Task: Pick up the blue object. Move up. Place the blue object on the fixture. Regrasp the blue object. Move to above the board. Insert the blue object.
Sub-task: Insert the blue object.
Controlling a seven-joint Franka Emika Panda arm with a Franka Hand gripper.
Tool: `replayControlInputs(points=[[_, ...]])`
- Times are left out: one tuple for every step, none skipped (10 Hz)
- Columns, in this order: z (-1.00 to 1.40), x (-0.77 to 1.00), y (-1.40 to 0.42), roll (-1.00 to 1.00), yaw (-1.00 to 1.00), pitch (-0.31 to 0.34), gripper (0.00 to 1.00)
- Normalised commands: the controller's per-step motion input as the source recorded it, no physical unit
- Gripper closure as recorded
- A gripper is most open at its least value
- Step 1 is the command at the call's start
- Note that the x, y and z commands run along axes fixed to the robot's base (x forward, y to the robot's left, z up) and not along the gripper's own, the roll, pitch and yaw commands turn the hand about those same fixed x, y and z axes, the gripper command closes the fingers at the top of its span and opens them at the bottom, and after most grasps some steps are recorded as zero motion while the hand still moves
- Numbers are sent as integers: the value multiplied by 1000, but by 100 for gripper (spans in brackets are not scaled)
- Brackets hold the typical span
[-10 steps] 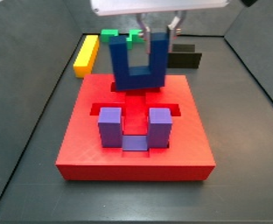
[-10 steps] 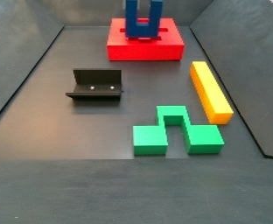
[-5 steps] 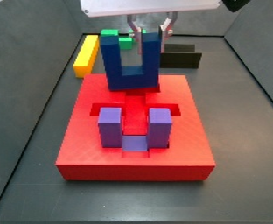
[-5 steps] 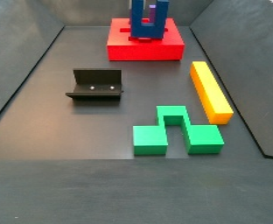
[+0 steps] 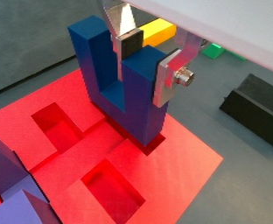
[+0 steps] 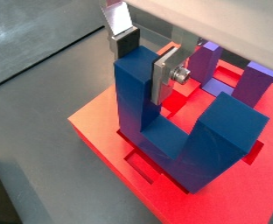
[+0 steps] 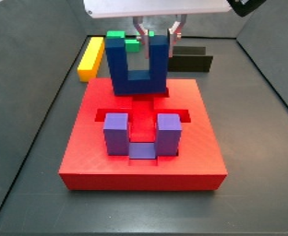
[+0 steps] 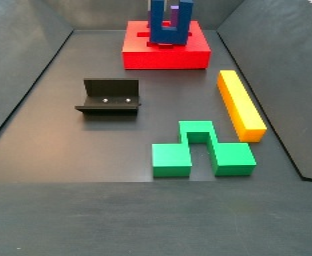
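Gripper (image 5: pixel 150 54): silver plate fingers with dark pads pinch one prong of the dark-blue U-shaped block, above the far end of the board.
Large flat red board (image 7: pixel 141 155): lies on the dark floor; cross- and slot-shaped recesses in its top.
Long yellow bar (image 8: pixel 240 102): flat on the floor, well apart from the board in a side view.
Green notched block (image 8: pixel 200 149): on the floor, just beside the yellow bar's near end.
Dark-blue U-shaped block (image 6: pixel 180 124): upright, prongs up, base held just over a board recess in both wrist views.
Lighter purple U-shaped block (image 7: pixel 143 135): upright in the board's near recess.
Dark L-shaped fixture (image 8: pixel 108 98): on the floor, apart from the board.
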Motion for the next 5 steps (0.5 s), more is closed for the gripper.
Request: replayControlInputs(points=[[-109,437,0,0,-97,17,100],[-63,374,0,0,-114,43,100],[-63,226,0,13,-97,51,100],[-94,0,0,46,-71,43,100],[-86,-40,0,0,-71,9,100]])
